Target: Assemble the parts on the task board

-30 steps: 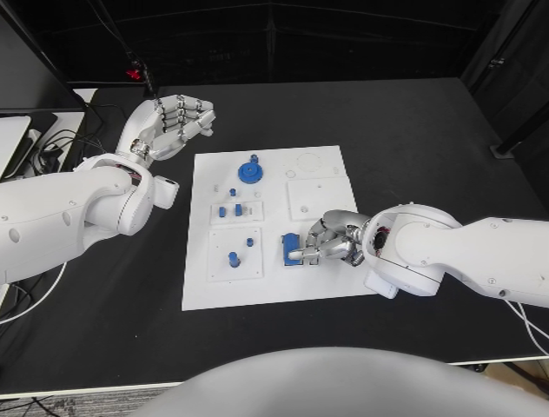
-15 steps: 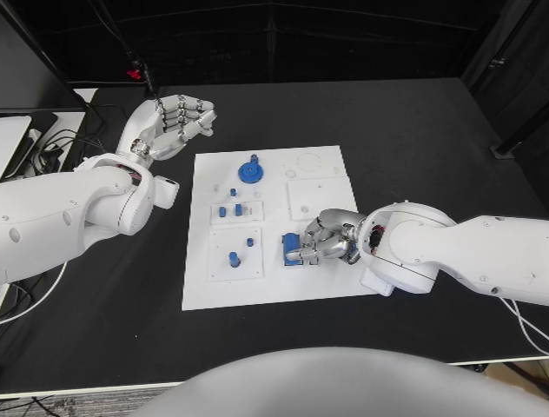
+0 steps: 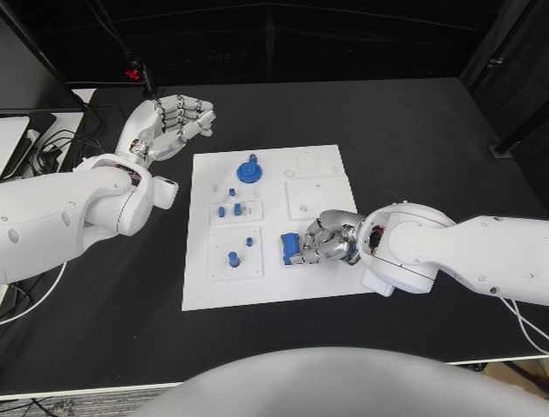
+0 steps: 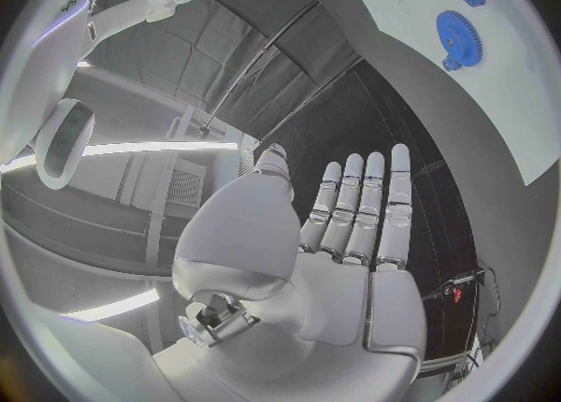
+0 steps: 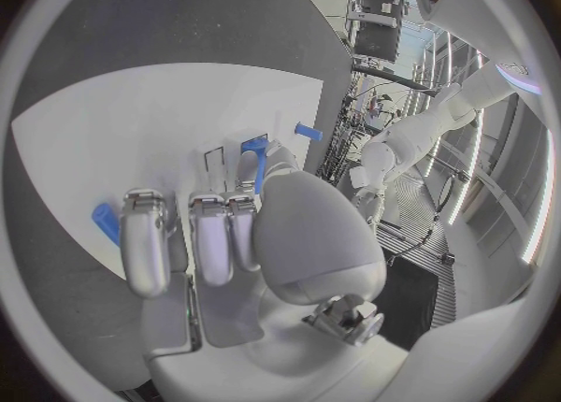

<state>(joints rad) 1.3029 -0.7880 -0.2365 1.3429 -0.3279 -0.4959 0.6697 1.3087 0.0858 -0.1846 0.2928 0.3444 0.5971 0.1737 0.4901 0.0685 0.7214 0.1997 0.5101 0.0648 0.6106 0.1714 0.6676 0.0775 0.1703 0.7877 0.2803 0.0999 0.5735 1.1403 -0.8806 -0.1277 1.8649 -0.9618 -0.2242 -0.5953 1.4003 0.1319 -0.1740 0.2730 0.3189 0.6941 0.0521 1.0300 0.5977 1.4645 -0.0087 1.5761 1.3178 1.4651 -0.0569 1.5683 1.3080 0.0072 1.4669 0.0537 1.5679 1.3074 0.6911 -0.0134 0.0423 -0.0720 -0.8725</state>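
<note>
— White task board point(image 3: 269, 291) lies mid-bench point(image 3: 413, 122), carrying small blue parts; a blue gear point(image 3: 249, 169) sits near its far edge. What of the right hand point(image 3: 321, 239)?

— It rests on the board's near right part, fingers curled onto a blue block point(image 3: 290, 248); whether it actually grips the block cannot be told.

— And the left hand point(image 3: 169, 124)?

— Raised beside the board's far left corner, fingers straight and close together, holding nothing.

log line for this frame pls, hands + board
left hand: open, off board, holds nothing | right hand: fingers curled at blue block, grip unclear | board: blue gear at far end, untouched
</note>
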